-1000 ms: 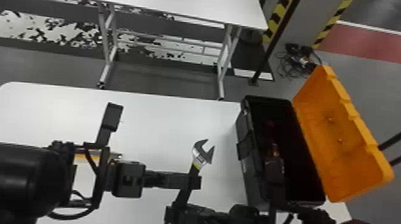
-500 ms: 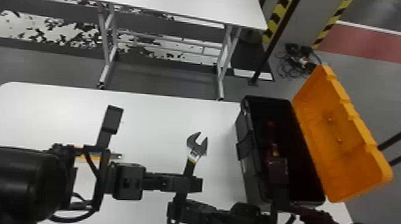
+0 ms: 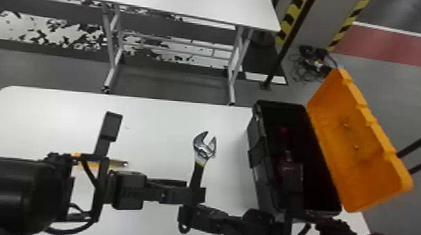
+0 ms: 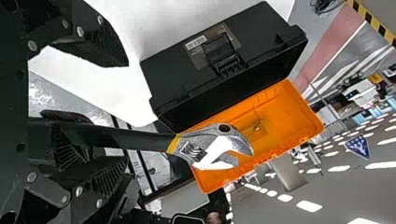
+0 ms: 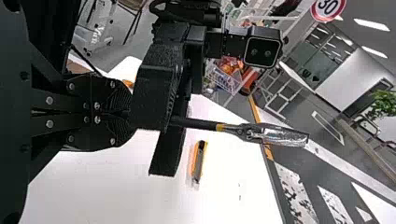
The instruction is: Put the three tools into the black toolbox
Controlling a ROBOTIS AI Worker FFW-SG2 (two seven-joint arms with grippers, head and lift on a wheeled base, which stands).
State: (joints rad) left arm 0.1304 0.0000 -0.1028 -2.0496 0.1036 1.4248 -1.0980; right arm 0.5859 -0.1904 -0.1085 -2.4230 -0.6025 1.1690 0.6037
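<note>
The left gripper stands wide, its jaws spread to either side of the wrench, while the right gripper is closed on the handle near its end. The wrench is above the white table, its metal head pointing away from the robot (beside the black toolbox, not in it). The toolbox sits open, orange lid tipped outward, with something dark red inside, too dim to name. A yellow utility knife lies on the table.
</note>
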